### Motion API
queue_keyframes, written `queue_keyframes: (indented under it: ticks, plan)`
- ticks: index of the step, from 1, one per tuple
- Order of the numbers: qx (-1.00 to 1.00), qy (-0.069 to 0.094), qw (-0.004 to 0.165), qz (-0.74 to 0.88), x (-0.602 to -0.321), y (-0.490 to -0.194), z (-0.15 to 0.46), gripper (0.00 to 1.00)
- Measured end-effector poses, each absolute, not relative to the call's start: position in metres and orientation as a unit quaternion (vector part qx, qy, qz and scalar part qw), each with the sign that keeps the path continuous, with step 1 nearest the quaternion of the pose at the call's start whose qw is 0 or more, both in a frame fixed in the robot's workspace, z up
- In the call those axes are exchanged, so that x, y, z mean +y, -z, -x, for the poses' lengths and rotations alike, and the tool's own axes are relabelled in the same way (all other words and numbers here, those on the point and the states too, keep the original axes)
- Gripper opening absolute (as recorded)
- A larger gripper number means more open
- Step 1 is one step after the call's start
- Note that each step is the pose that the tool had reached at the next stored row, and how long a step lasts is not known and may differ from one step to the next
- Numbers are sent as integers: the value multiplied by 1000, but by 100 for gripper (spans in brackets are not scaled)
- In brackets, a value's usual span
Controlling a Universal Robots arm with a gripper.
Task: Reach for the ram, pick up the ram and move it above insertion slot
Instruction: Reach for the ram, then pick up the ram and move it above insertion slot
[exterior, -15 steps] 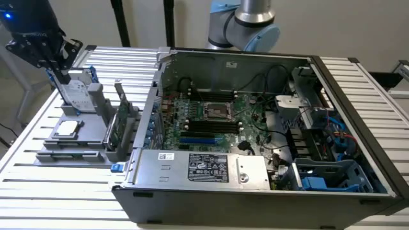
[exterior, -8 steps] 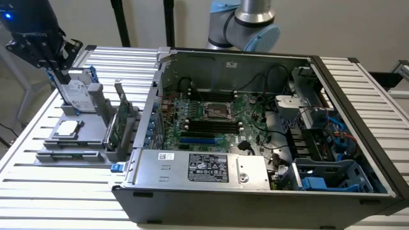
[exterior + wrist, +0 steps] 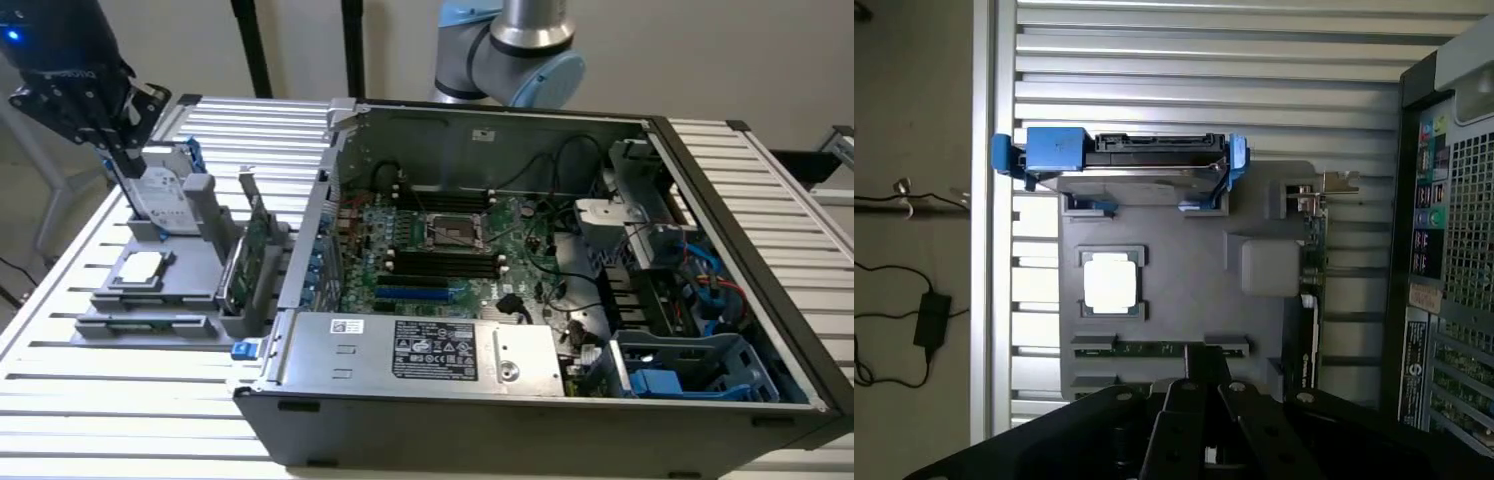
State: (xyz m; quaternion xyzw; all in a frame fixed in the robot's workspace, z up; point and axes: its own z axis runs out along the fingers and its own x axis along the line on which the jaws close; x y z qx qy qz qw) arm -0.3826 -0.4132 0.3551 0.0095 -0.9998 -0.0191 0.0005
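The ram (image 3: 147, 322) is a thin green stick lying in the front slot of the grey holder (image 3: 187, 265) on the slatted table, at the exterior view's left. In the wrist view the ram (image 3: 1146, 348) lies flat along the holder's (image 3: 1184, 255) edge, partly hidden behind my fingertips. My dark gripper (image 3: 131, 165) hangs above the holder's far end, over the hard drive (image 3: 158, 195). The gripper (image 3: 1201, 352) is shut, its fingers meeting in a narrow tip with nothing between them.
The holder also carries a square silver processor (image 3: 142, 266) (image 3: 1112, 282), a blue-framed hard drive (image 3: 1124, 155) and an upright green expansion card (image 3: 244, 262) (image 3: 1312, 290). The open computer case (image 3: 534, 250), its motherboard showing black memory slots (image 3: 441, 262), fills the exterior view's right.
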Motion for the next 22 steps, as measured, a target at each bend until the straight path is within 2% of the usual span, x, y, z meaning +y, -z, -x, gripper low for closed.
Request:
queue_keyframes:
  ticks: [12, 22]
  plan:
    - [-1000, 19, 1, -10, -466, -350, 384, 11]
    - [-1000, 19, 1, -10, -470, -349, 392, 11]
